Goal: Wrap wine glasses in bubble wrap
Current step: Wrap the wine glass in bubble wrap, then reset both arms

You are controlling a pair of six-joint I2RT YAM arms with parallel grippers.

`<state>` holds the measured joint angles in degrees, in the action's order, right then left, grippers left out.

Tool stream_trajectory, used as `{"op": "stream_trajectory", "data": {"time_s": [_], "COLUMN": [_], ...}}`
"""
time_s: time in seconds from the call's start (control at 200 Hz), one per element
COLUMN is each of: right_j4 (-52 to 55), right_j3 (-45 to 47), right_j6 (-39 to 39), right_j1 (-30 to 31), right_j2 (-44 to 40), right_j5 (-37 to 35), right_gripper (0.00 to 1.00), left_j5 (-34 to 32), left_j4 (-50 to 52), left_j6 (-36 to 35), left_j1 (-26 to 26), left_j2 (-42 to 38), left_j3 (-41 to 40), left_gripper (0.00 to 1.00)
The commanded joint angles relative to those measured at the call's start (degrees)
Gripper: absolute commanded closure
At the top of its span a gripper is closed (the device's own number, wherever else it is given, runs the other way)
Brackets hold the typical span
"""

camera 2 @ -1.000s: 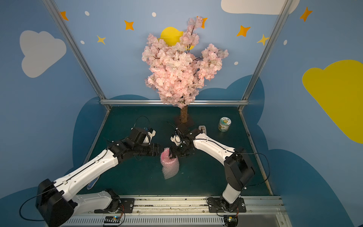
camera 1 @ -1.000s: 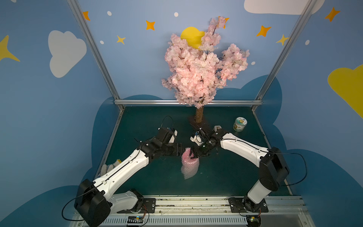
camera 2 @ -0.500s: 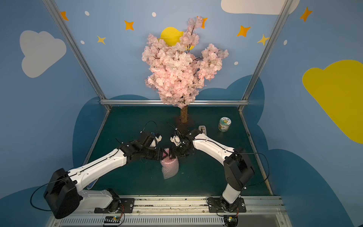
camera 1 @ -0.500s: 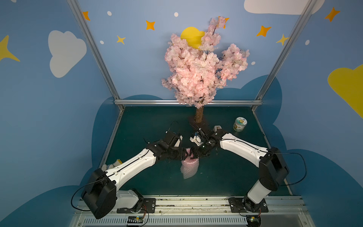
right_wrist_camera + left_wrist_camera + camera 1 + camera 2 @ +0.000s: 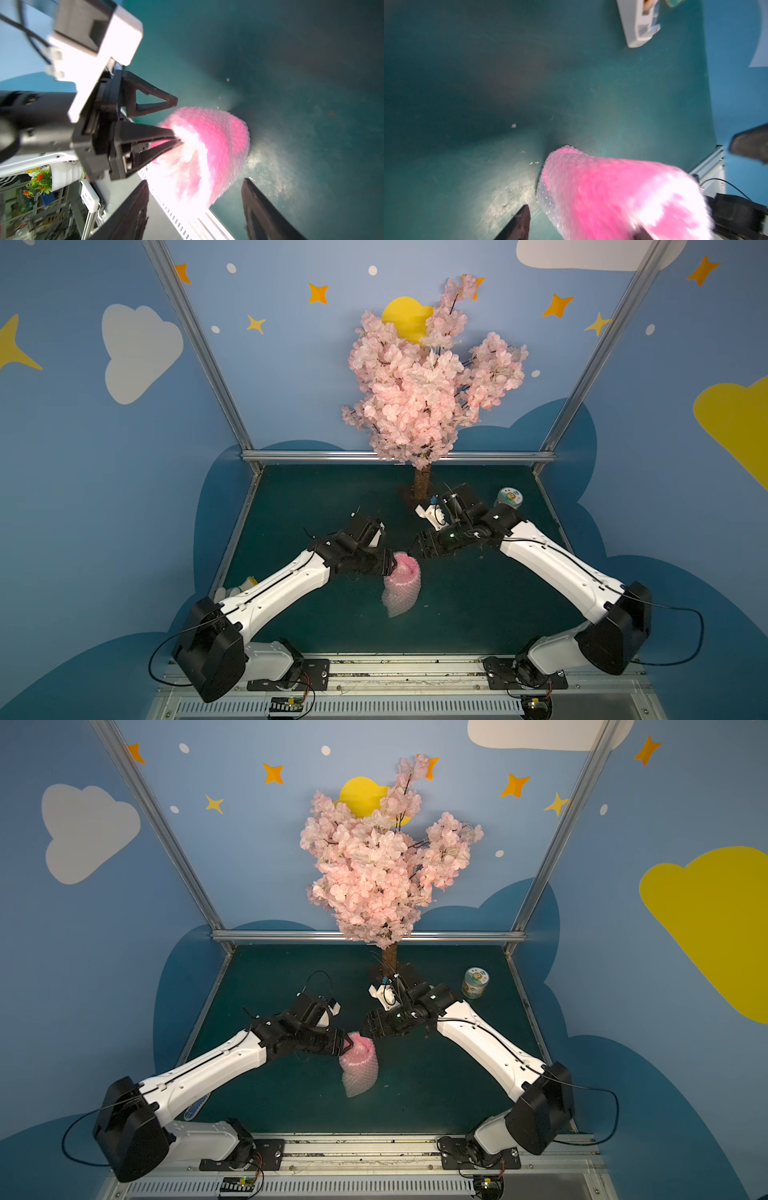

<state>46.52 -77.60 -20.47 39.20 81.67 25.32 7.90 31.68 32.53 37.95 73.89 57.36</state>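
Goblet [image 5: 406, 567] inside bubble wrap [image 5: 398, 598] on table [image 5: 478, 601], long axis roughly upright, mouth up. Left gripper [image 5: 390, 565] spread, 1 finger dipping into mouth; right gripper [image 5: 414, 550] spread, just beside rim, opposite side.

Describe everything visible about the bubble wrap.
The bubble wrap is clear small-bubble film rolled into a cone around the pink goblet, which shows through. Its narrow end rests on the green table, wide end raised. One finger of the left pincer pokes into that end; the open right pincer hovers beside it.
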Motion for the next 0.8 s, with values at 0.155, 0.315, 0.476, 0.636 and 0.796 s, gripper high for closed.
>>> {"op": "stream_trajectory", "data": {"time_s": [0.155,0.315,0.476,0.636,0.796], "right_j4": [-3.36,-19.03,-51.32,-59.15,-73.04], "right_j3": [7.19,20.04,42.64,50.59,54.95], "right_j6": [2.64,4.06,16.19,12.08,17.94], "right_j1": [-8.12,-17.32,-21.5,-30.71,-32.79], "right_j2": [-11.85,-17.92,-24.17,-21.01,-14.09], "right_j5": [-13.03,-26.68,-42.8,-44.56,-39.38], "right_gripper": [0.18,0.11,0.11,0.11,0.11], "left_j5": [1.68,-23.43,-41.16,-35.15,-24.2], "left_j4": [1.45,-8.92,-37.26,-43.07,-67.98], "left_j6": [-2.38,-4.1,-26.56,-29.6,-30.46], "left_j1": [-10.67,-18.6,-21.32,-30.65,-35.86], "left_j2": [-7.58,-7.06,-5.68,-0.21,2.14], "left_j3": [6.55,-0.34,-17.51,-23.02,-35.99], "left_gripper": [0.18,0.03,0.0,0.0,0.0]}}
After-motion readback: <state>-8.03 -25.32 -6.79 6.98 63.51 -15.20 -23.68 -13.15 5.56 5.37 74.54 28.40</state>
